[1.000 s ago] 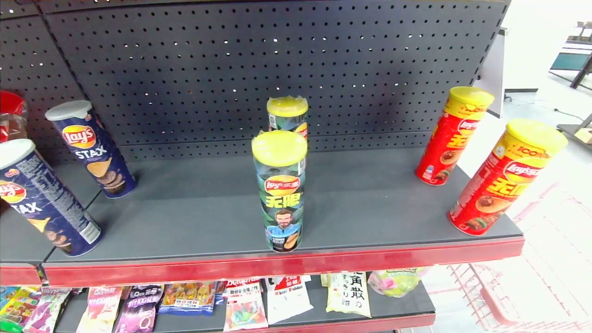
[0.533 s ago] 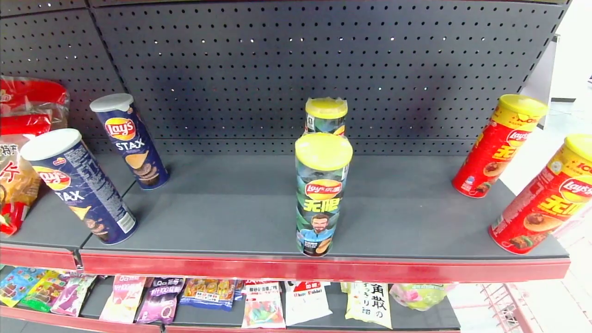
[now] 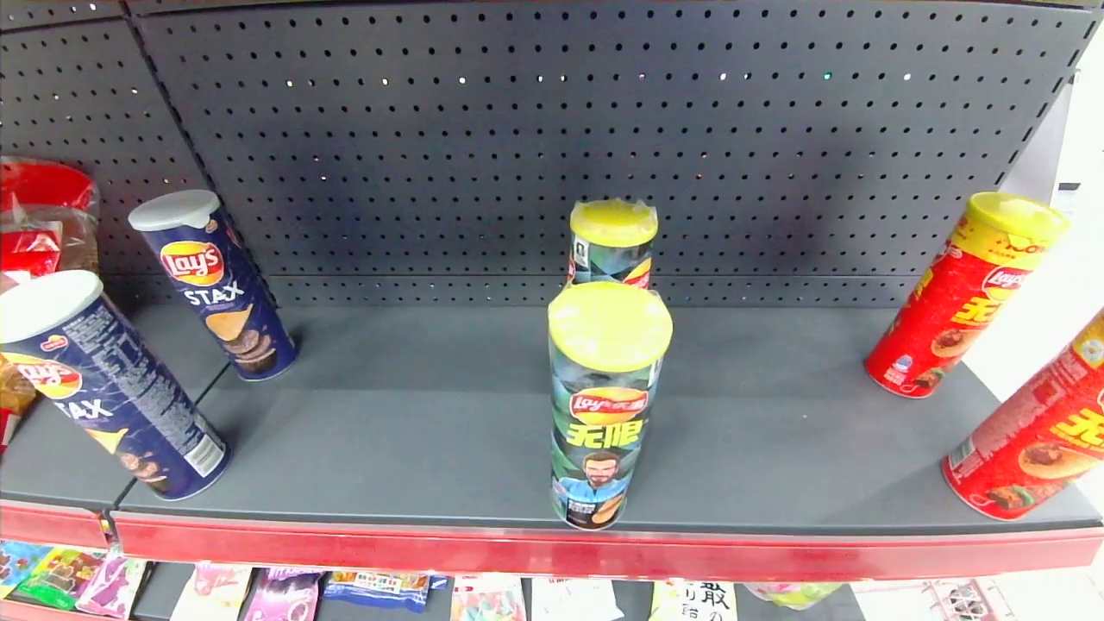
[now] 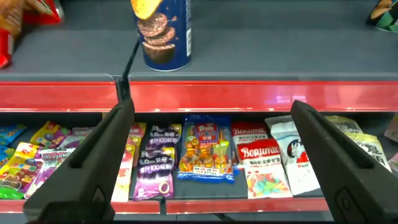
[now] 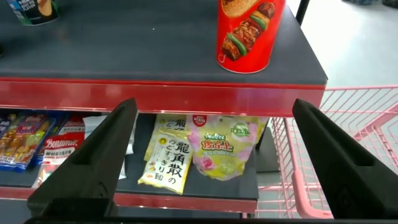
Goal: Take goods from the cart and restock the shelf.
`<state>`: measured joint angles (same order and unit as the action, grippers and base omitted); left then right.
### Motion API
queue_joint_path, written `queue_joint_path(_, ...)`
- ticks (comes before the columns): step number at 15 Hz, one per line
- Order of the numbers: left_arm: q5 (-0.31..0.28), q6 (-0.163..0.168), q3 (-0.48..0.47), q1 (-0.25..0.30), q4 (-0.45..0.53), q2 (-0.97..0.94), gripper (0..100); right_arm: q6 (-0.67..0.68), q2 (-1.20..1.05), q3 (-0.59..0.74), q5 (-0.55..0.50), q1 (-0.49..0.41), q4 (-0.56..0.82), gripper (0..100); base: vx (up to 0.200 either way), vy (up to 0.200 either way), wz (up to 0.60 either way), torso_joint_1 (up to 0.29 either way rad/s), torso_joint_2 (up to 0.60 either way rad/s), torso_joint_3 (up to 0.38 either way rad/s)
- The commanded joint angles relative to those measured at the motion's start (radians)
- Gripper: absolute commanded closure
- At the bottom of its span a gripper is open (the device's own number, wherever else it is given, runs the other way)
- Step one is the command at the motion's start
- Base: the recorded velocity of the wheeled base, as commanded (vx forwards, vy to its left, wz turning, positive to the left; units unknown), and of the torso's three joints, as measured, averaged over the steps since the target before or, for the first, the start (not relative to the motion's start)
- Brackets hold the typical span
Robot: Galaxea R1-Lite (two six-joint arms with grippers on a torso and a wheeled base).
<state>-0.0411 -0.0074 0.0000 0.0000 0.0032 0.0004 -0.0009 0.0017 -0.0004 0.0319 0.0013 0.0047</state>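
Chip cans stand on the dark grey shelf (image 3: 414, 431) with its red front edge. A green can (image 3: 608, 414) stands near the front middle, with a second green can (image 3: 613, 243) behind it. Two blue cans (image 3: 217, 285) (image 3: 108, 388) stand at the left and two red cans (image 3: 973, 297) (image 3: 1035, 427) at the right. My left gripper (image 4: 211, 158) hangs open and empty in front of the shelf edge, below a blue can (image 4: 163, 34). My right gripper (image 5: 214, 158) is open and empty below a red can (image 5: 249, 34).
Snack bags (image 4: 205, 152) lie in a row on the lower shelf. A pink wire cart (image 5: 351, 149) stands to the right of the shelf end. Red bags (image 3: 34, 216) sit at the far left. The pegboard back wall (image 3: 552, 129) closes the shelf behind.
The whole head picture has shifted: the camera moved, so the cans now sit lower and further right in the frame. The cans keep their places on the shelf.
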Motion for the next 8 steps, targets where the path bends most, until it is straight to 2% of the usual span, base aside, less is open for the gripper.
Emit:
queue_joint_path(1,0.0,0.0,0.0,0.0,0.001,0.0,0,-0.001,0.0,0.0,0.0,0.0,0.0,0,0.0,0.0,0.0,0.0,0.0,0.0)
queue_joint_path(8,0.0,-0.002,0.0,0.0,0.0,0.0,0,0.002,0.0,0.0,-0.001,0.0,0.0,0,0.0,0.0,0.0,0.0,0.0,0.0)
